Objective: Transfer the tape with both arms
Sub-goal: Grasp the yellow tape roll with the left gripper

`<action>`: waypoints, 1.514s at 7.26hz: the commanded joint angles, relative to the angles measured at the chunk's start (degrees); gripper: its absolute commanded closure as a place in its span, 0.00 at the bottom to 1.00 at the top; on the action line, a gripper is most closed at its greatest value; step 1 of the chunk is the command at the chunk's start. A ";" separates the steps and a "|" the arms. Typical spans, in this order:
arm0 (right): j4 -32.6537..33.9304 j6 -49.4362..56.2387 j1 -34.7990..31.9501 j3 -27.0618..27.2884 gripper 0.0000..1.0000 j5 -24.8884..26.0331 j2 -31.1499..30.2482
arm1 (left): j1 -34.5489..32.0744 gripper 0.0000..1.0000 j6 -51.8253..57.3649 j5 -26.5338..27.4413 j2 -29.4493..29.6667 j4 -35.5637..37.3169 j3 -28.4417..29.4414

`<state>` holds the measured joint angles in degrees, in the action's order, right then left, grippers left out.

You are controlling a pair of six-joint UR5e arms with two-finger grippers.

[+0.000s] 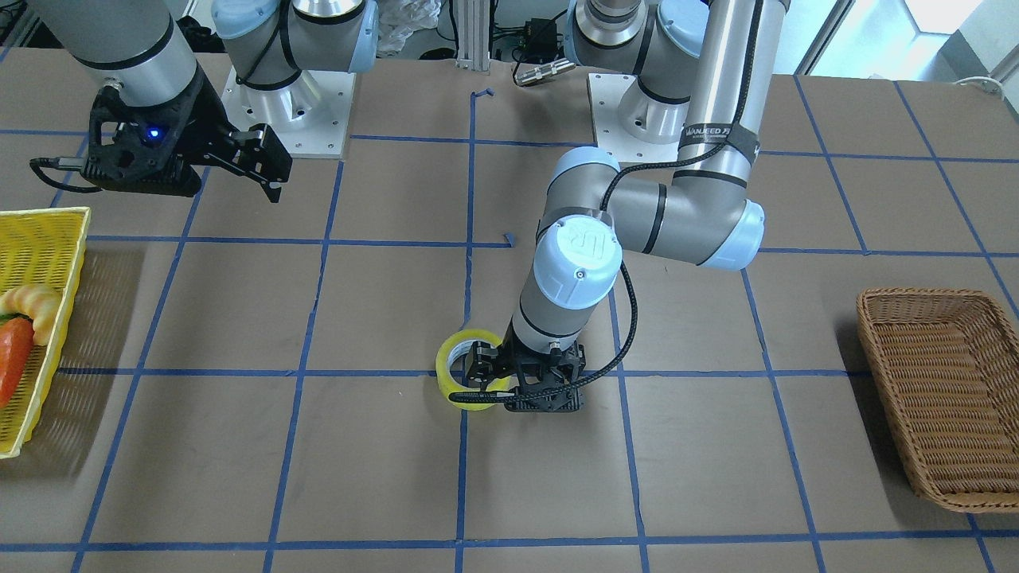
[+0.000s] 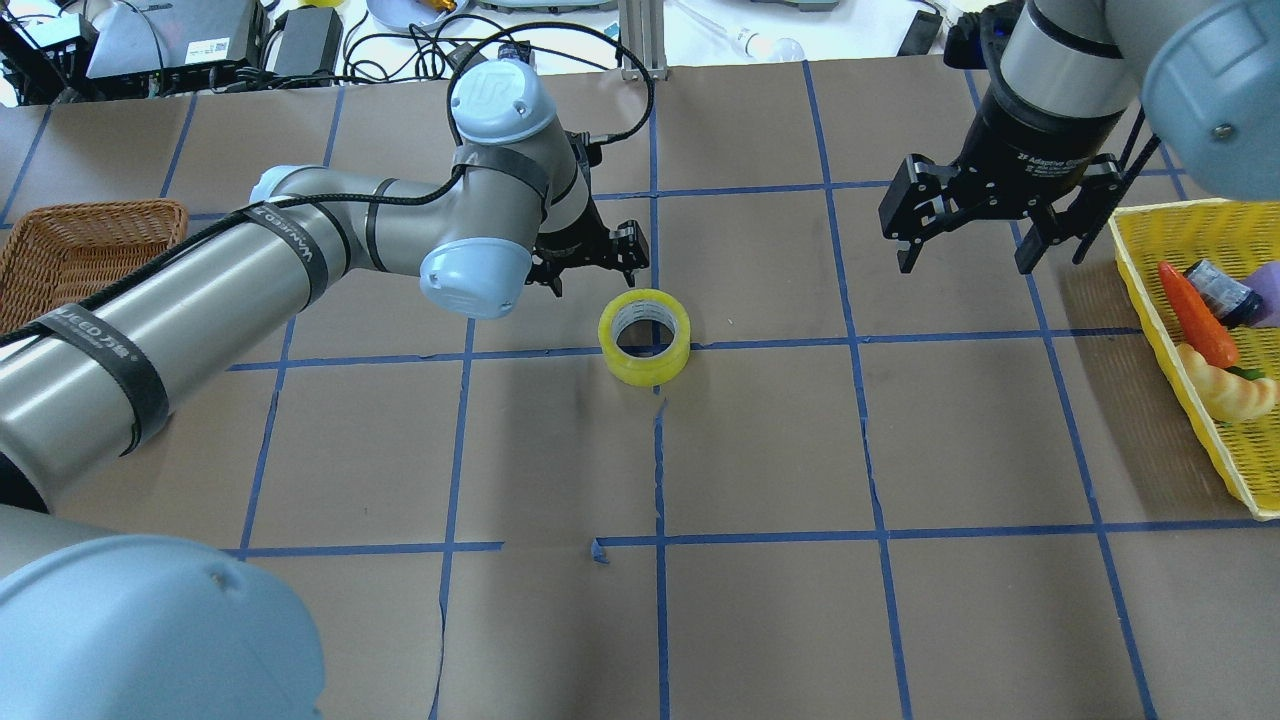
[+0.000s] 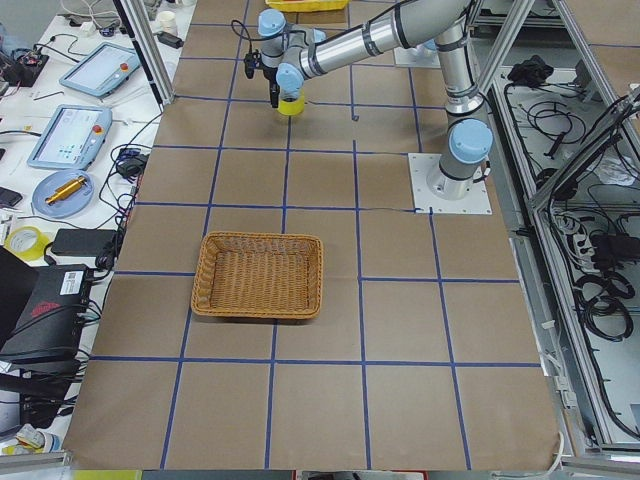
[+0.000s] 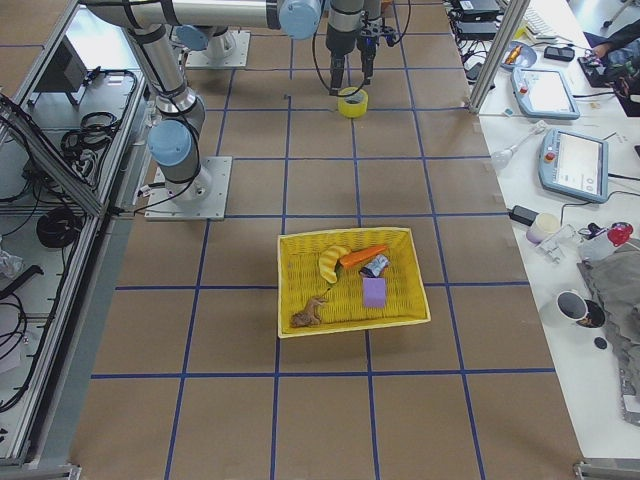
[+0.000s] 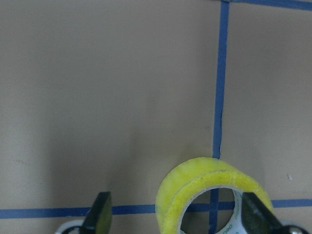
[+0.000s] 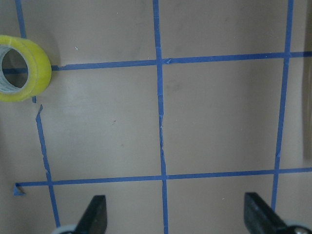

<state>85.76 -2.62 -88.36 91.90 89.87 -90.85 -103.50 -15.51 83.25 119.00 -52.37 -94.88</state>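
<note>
The yellow tape roll (image 2: 644, 337) lies flat on the brown table, near a blue grid crossing; it also shows in the front view (image 1: 456, 387). My left gripper (image 2: 590, 265) is open and low beside the roll. In the left wrist view the tape (image 5: 195, 183) sits between the two fingertips (image 5: 100, 214), nearer the right one; I cannot tell whether it touches. My right gripper (image 2: 965, 255) is open and empty, held above the table well to the right of the roll. In the right wrist view the tape (image 6: 36, 70) is at the upper left.
A brown wicker basket (image 2: 80, 240) stands at the left end of the table. A yellow basket (image 2: 1150, 305) with a toy carrot and other items stands at the right end. Blue tape lines grid the table.
</note>
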 commanded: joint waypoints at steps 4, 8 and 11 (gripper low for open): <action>0.19 -0.81 -0.15 1.44 0.00 0.48 -0.30 | -2.32 1.00 4.61 0.77 1.06 6.84 -4.78; 0.37 -0.81 -0.15 1.44 0.00 0.48 -0.12 | -2.23 1.00 6.55 5.87 -0.53 6.13 -4.61; 0.37 -0.64 -0.15 1.44 0.00 1.71 0.05 | 7.39 1.00 15.26 6.05 -6.12 -9.83 3.34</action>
<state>86.13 -3.39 -88.51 93.34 91.08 -90.91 -100.95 -6.38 89.23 115.72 -52.20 -95.91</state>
